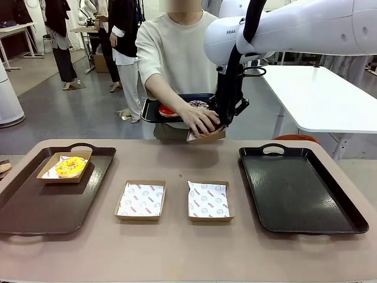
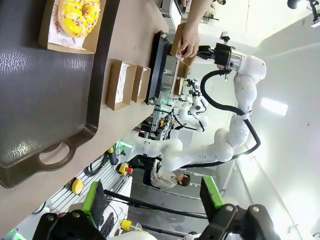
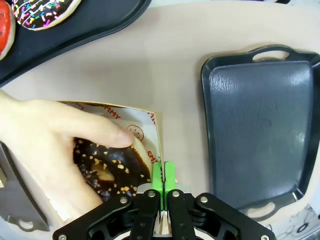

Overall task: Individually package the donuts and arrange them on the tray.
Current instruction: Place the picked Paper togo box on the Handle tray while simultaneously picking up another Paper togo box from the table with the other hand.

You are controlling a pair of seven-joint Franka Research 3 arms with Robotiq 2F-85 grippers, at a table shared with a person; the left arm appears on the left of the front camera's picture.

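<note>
- Being pinched by the clamped right gripper (image 3: 163,172), the box (image 3: 150,120) is being steadied for the chocolate donut (image 3: 107,167) being set inside by a hand (image 3: 50,135).
- The left gripper (image 2: 152,196) is being held wide, empty.

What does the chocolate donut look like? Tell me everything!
The chocolate donut is a ring with glossy dark icing, pale crumbs and a tan side. It lies in a paper-lined cardboard box. A person's hand rests on it, hiding part. The right end effector, shut, pinches the box's wall beside it.
</note>
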